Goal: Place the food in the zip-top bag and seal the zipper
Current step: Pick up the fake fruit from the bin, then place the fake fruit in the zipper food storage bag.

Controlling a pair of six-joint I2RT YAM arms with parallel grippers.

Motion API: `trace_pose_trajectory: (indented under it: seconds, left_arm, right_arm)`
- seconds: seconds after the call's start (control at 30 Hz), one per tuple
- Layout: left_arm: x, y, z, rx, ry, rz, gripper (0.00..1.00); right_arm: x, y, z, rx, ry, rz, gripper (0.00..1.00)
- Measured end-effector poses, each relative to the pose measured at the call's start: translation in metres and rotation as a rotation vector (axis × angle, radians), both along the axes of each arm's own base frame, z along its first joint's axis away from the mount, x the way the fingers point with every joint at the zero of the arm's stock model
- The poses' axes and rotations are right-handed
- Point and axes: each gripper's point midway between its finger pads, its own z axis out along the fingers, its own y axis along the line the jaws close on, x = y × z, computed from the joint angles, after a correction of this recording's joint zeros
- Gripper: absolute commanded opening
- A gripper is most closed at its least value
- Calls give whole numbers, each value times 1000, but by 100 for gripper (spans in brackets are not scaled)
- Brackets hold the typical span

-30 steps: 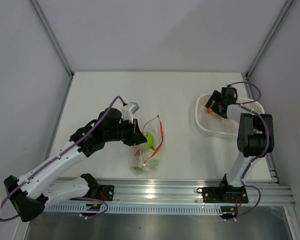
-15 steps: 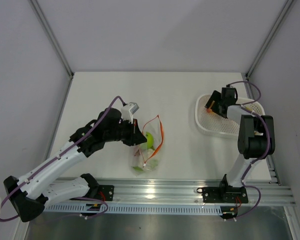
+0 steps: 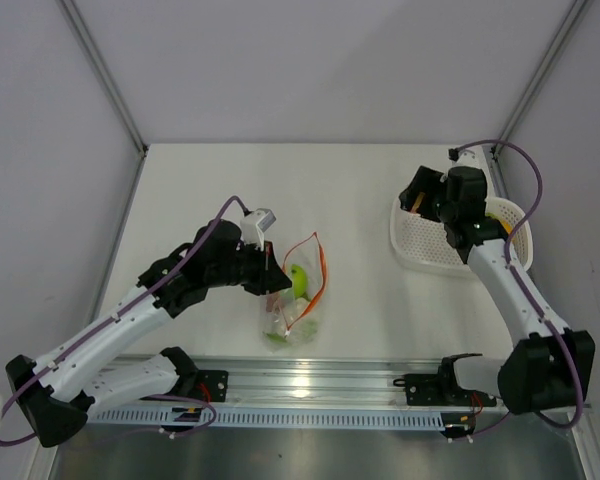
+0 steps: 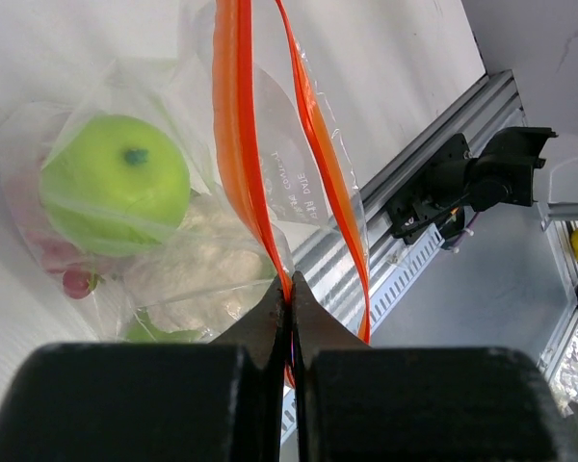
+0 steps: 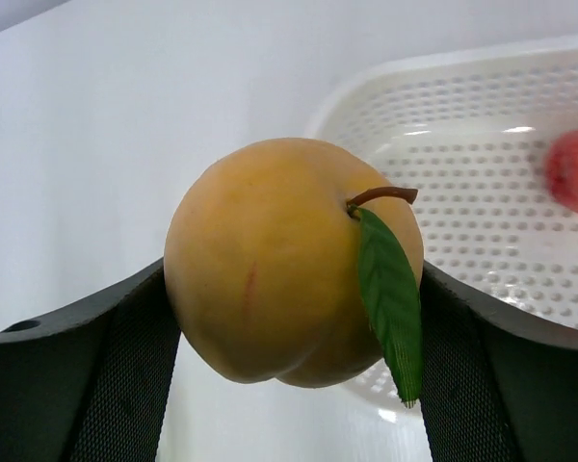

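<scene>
The clear zip-top bag (image 3: 295, 305) lies near the table's front middle with its red-orange zipper (image 3: 323, 262) held open in a loop. Inside it are a green apple (image 4: 114, 183), a whitish piece (image 4: 197, 265) and a red one (image 4: 75, 281). My left gripper (image 3: 274, 270) is shut on one lip of the zipper (image 4: 236, 144) and holds the mouth up. My right gripper (image 3: 417, 203) is shut on an orange-yellow peach (image 5: 289, 260) with a green leaf and holds it in the air over the left rim of the white basket (image 3: 405, 245).
The white perforated basket (image 5: 462, 135) at the right holds a red fruit (image 5: 573, 168) and a yellow piece (image 3: 500, 212). A metal rail (image 3: 310, 378) runs along the table's front edge. Grey walls enclose the table at the back and sides.
My right arm has lifted and swung left with the peach, from inside the basket to above its left rim. The left gripper and the bag have stayed in place.
</scene>
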Motion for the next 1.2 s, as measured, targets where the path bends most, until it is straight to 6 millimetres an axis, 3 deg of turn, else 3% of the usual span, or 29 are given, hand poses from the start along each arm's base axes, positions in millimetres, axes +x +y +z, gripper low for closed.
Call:
trace_pose_trajectory:
  seconds: [0.13, 0.37, 0.5, 0.7, 0.87, 1.03, 1.13, 1.17, 1.2]
  left_arm:
    - [0, 0, 0, -1, 0, 1, 0]
    - [0, 0, 0, 0, -1, 3, 1]
    - [0, 1, 0, 0, -2, 4, 1]
    - [0, 1, 0, 1, 0, 5, 1]
    - [0, 1, 0, 0, 1, 5, 1]
    - [0, 1, 0, -1, 5, 8, 1]
    - [-1, 1, 2, -6, 5, 10, 1]
    - [-2, 2, 3, -9, 4, 11, 1]
    - [-2, 2, 4, -13, 4, 13, 1]
  right_arm:
    - [-42, 53, 42, 13, -98, 251, 0]
    - [-139, 142, 74, 60, -229, 755, 0]
    - [-174, 173, 72, 98, -228, 965, 0]
    - [-215, 219, 42, 111, -125, 1204, 0]
    - [-223, 239, 16, 97, -42, 1272, 3]
    - [-219, 253, 1, 79, 8, 1290, 16]
    - [-210, 261, 0, 66, 15, 1279, 33]
    - [-208, 263, -1, 61, 18, 1274, 50]
    - [-205, 266, -2, 56, 23, 1270, 58]
